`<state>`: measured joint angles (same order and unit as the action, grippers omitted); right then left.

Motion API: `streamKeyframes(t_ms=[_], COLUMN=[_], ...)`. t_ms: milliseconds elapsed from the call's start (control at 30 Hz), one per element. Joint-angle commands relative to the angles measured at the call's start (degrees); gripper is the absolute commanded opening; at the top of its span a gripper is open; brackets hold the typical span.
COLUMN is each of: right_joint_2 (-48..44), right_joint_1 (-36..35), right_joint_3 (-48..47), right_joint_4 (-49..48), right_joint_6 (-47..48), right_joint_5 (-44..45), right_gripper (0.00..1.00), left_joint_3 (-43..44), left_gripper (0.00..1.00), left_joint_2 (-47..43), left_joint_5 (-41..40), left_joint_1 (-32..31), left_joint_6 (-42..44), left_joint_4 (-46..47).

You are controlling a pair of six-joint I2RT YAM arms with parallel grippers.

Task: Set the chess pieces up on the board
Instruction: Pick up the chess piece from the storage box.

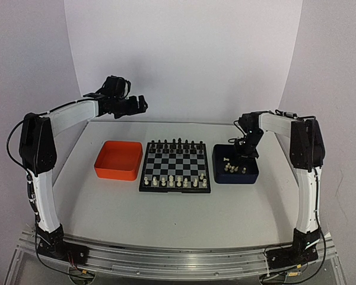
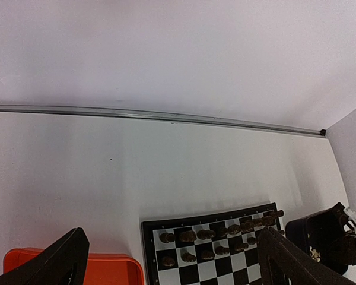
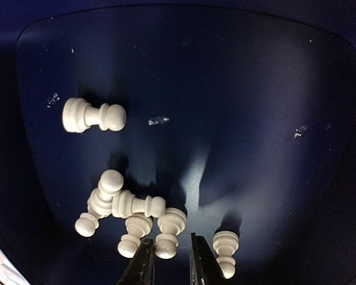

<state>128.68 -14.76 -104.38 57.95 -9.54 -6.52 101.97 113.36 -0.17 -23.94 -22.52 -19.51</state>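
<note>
Top external view: the board (image 1: 175, 165) lies flat in the middle of the table (image 1: 166, 219), between an orange tray (image 1: 118, 160) on its left and a blue tray (image 1: 236, 166) on its right, each just beside it. Black pieces (image 1: 175, 144) stand along the far rows. White pieces (image 1: 171, 179) stand along the near rows, with several squares there unfilled, and more of them lie loose in the blue tray.

The left gripper (image 1: 139, 105) hangs high above the far left part of the table, well apart from the board. In the left wrist view its two dark fingers (image 2: 59, 261) stand wide apart with nothing between them, and the far edge of the board and a corner of the orange tray show below.

The right gripper (image 1: 247, 153) reaches down into the blue tray. In the right wrist view the white pieces lie on their sides or stand upright on the tray floor: one alone toward the upper left, a small heap at the lower left, and one more just right of the fingers. The two fingertips (image 3: 143, 264) leave only a narrow gap. The head of one upright piece from the heap seems to sit in that gap, but the view is cut off at the bottom edge, so I cannot tell whether the jaws are pressing on it.
</note>
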Motion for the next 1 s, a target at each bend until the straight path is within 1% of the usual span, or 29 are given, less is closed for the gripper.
streamKeyframes(t_ms=[0, 200, 367, 433, 567, 667, 800, 967], right_joint_2=[1.58, 2.62, 2.34, 1.74, -0.43, -3.32, -8.02, -12.74], right_joint_1=[0.09, 0.00, 0.01, 0.00, 0.00, 0.00, -0.16, -2.53], right_joint_3=[-1.57, -2.43, -2.46, -2.33, -2.33, -2.35, -2.34, -1.86], right_joint_4=[1.20, 1.22, 1.25, 1.21, 1.21, 1.21, 1.29, 1.65], right_joint_6=[-0.61, -1.30, -1.43, -1.37, -1.30, -1.13, -1.43, -1.07], right_joint_5=[-1.53, -2.74, -1.49, -0.95, 0.99, 3.47, 4.39, 6.52], right_gripper=[0.19, 0.18, 0.04, 0.00, 0.00, 0.00, 0.00, 0.00], left_joint_3=[2.18, 2.00, 1.87, 1.66, 0.81, -0.53, -2.89, -6.42], left_gripper=[1.00, 1.00, 1.00, 1.00, 1.00, 1.00, 1.00, 1.00], left_joint_2=[0.20, 0.31, 0.31, 0.25, -0.40, -1.62, -3.47, -6.45], left_joint_5=[-0.02, -0.02, -0.01, -0.01, -0.01, -0.05, -0.01, -0.01], left_joint_1=[0.30, 0.30, 0.32, 0.38, 0.36, 0.34, 0.39, 0.39], left_joint_6=[-0.06, 0.19, 0.29, 0.23, 0.07, -0.06, -0.28, -0.72], left_joint_4=[0.44, 0.84, 0.94, 1.04, 1.29, 2.09, 3.09, 4.34])
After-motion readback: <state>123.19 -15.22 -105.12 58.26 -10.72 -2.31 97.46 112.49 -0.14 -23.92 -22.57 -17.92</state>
